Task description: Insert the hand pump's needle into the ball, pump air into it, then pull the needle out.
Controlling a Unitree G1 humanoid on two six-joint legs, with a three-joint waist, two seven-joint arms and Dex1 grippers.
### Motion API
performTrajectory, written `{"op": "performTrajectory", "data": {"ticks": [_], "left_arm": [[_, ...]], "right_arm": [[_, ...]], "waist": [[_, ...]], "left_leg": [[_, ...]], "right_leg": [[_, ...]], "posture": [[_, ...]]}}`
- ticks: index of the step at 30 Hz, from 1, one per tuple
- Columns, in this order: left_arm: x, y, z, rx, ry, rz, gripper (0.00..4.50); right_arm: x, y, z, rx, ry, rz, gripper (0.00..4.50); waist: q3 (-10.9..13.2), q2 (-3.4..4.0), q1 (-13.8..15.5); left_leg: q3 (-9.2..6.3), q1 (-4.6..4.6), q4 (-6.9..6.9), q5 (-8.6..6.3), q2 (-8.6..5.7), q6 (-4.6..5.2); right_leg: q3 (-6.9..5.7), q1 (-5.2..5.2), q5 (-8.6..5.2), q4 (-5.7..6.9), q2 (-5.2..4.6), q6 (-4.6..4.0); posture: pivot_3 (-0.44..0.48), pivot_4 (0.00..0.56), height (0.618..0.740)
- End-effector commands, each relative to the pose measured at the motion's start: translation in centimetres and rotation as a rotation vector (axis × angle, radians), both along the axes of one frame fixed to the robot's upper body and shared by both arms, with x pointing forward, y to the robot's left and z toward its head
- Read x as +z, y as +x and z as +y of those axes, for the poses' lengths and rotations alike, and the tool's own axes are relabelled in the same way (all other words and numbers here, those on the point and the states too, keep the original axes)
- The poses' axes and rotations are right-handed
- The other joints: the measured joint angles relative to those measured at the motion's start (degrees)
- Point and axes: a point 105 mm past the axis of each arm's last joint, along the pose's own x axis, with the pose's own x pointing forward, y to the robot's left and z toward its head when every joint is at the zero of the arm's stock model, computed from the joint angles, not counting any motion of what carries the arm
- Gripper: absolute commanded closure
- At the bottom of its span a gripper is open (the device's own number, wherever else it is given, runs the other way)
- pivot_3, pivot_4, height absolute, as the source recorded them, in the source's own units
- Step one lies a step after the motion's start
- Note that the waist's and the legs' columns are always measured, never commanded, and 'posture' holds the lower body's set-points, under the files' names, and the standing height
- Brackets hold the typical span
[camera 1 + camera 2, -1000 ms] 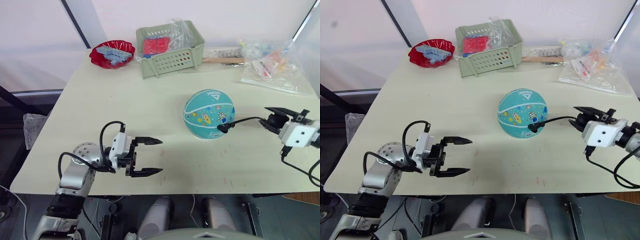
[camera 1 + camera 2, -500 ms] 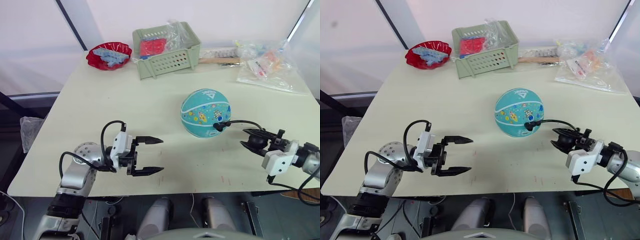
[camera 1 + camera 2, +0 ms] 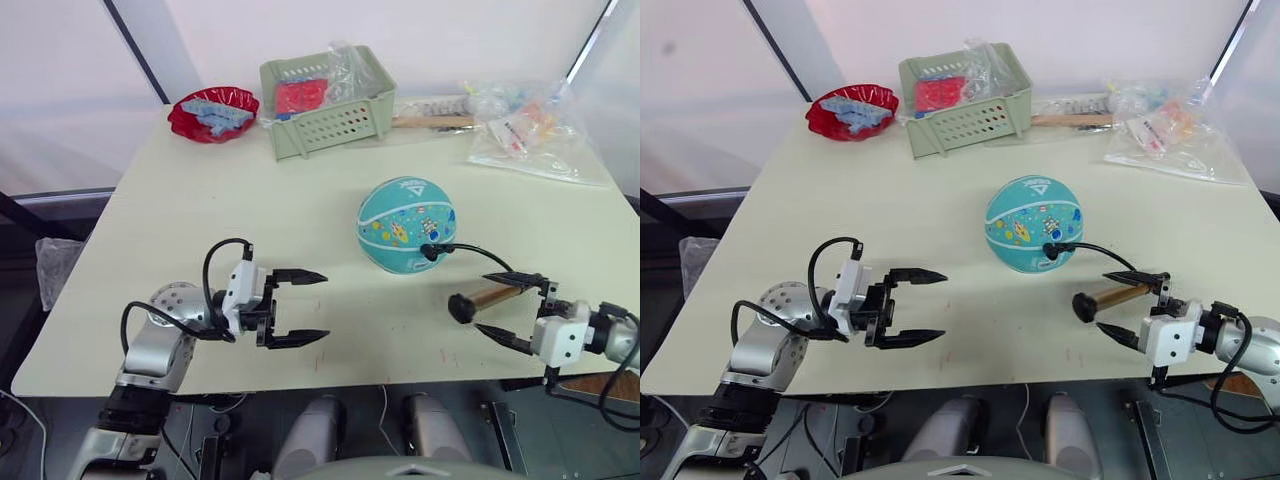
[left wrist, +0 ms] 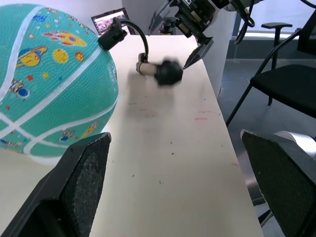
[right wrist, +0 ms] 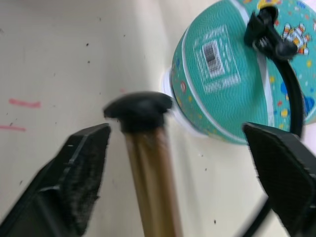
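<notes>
Ball (image 3: 407, 225): teal-turquoise rubber, white seam lines, small colourful cartoon prints, a white triangle logo with lettering on top. Rests on the pale surface (image 3: 200, 230), right of centre.

Needle (image 3: 430, 251): black fitting seated against the ball's lower right side; the pin itself too small to make out. A thin black hose (image 3: 478, 255) arcs from the fitting to the pump.

Hand pump (image 3: 483, 298): bronze-gold cylinder with a black end cap pointing toward the robot's left, in the air above the front part of the surface, just right of and nearer than the ball. It sits between the fingers of the right hand (image 3: 503, 310); the fingers are spread, one above and one below the cylinder, and the right wrist view shows gaps on both sides of the barrel, so the hand is released rather than gripping.

Left hand (image 3: 300, 307): fingers spread wide, holding nothing, hovering over the front left of the surface, well apart from the ball. Bare surface lies between it and the ball.

Pale green perforated basket (image 3: 330, 100): at the far side, holding a red item and crumpled clear plastic.

Red bowl (image 3: 213, 112): to the left of the basket, holding light blue pieces.

Clear plastic bags (image 3: 530, 130): far right corner, colourful small contents, not identifiable. A wooden-handled tool (image 3: 430, 121) lies between the basket and the bags.
</notes>
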Motion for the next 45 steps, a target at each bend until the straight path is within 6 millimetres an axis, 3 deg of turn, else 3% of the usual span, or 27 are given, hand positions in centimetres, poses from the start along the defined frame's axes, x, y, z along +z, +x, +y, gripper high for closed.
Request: {"op": "performTrajectory", "data": {"ticks": [1,4,11,19,23,35,45], "left_arm": [[1.2,0.5,-0.2,0.0,-0.011,-0.051,0.0],[1.8,1.1,-0.4,0.013,-0.026,-0.064,0.0],[4.0,3.7,-1.8,0.083,-0.083,-0.106,0.0],[6.6,6.9,-4.5,0.157,-0.162,-0.148,0.0],[8.2,8.6,-6.3,0.189,-0.2,-0.185,0.0],[9.6,11.8,-9.9,0.27,-0.2,-0.137,0.0],[9.4,13.2,-13.3,0.285,-0.202,-0.116,0.0]], "right_arm": [[1.0,-0.3,-0.2,-0.013,0.053,-0.027,0.03],[1.3,-1.0,-0.1,-0.021,0.133,-0.005,0.03],[3.2,-3.2,0.5,-0.102,0.54,0.115,0.03],[4.6,-4.5,1.5,-0.12,0.734,0.151,0.03],[5.3,-4.9,2.1,-0.121,0.783,0.169,0.03],[6.3,-6.2,1.6,-0.176,0.815,0.208,0.03],[6.4,-6.8,1.2,-0.219,0.813,0.208,0.03]], "waist": [[0.0,0.0,0.03],[0.0,0.0,0.12],[0.01,-0.08,0.21],[0.03,-0.11,0.2],[0.03,-0.11,0.4],[0.06,-0.16,0.45],[0.09,-0.21,0.32]], "left_leg": [[0.0,0.01,0.0,0.0,0.0,0.0],[0.02,0.02,0.0,0.01,0.0,-0.01],[-0.06,0.0,0.01,0.01,0.0,0.0],[-0.01,0.02,0.14,0.01,0.0,-0.01],[-0.1,-0.12,0.38,0.01,-0.01,-0.01],[-0.14,-0.26,0.77,0.0,-0.02,0.01],[-0.11,-0.26,0.78,-0.01,-0.02,0.01]], "right_leg": [[0.0,0.0,0.0,0.02,0.0,0.0],[0.03,0.0,0.0,0.02,0.0,0.0],[0.04,0.01,0.0,0.02,0.02,0.0],[0.12,0.02,0.01,0.05,0.08,0.02],[0.06,0.01,0.02,0.06,0.13,0.04],[0.05,0.03,0.06,0.17,0.18,0.13],[0.07,0.02,0.07,0.17,0.18,0.15]], "posture": [[0.0,0.15,0.737],[0.0,0.15,0.737],[0.0,0.15,0.737],[0.0,0.15,0.737],[0.0,0.15,0.737],[0.0,0.15,0.737],[0.0,0.15,0.737]]}}
